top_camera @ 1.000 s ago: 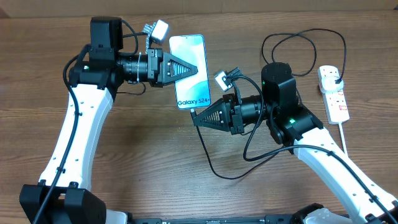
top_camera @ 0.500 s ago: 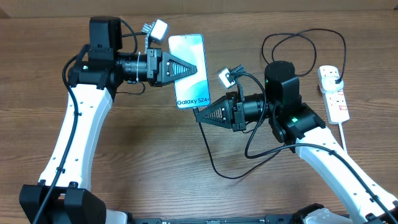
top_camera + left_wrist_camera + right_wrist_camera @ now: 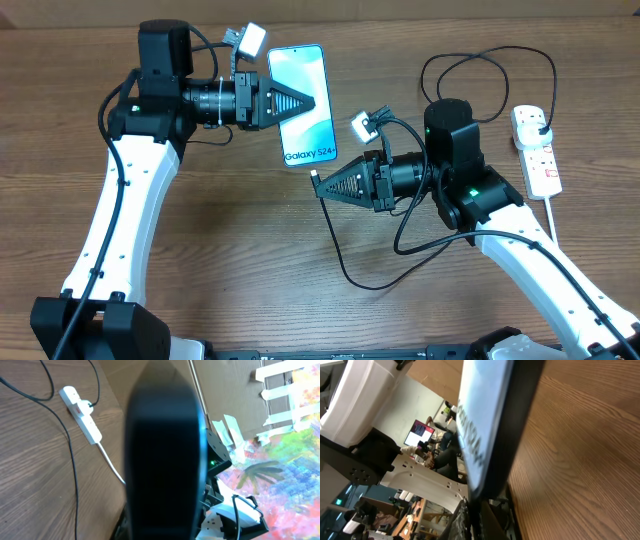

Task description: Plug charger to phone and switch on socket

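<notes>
The left fingers (image 3: 285, 103) clamp the phone (image 3: 312, 135) above the worktop (image 3: 220, 260). The right fingers (image 3: 348, 185) pinch the charger (image 3: 315, 178) tip just below its lower edge. The tip likely needs squaring to the port, then a straight, gentle push.

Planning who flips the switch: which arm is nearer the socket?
Right. The right arm stands just left of the socket, with the right gripper holding the charger tip toward the phone. The left gripper holds the phone, even farther left.
</notes>
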